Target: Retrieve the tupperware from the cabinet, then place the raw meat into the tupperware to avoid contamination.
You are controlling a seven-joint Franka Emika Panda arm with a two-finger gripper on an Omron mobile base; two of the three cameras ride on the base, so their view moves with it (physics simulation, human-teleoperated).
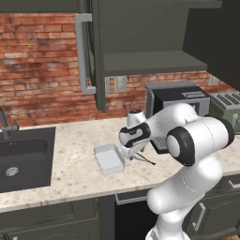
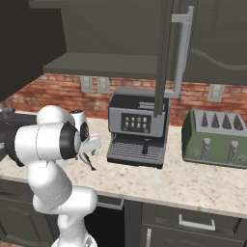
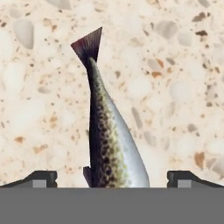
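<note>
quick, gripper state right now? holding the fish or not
Gripper: open, jaws wide on either side of the raw meat, which lies on the counter; not gripped yet.

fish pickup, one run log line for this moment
hand: open, over fish | fish: on counter | tupperware: on counter, empty

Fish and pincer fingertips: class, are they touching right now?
Apart. In the hand view the fish lies on the counter between the open pincer's fingertips, with bare counter showing on both sides.
</note>
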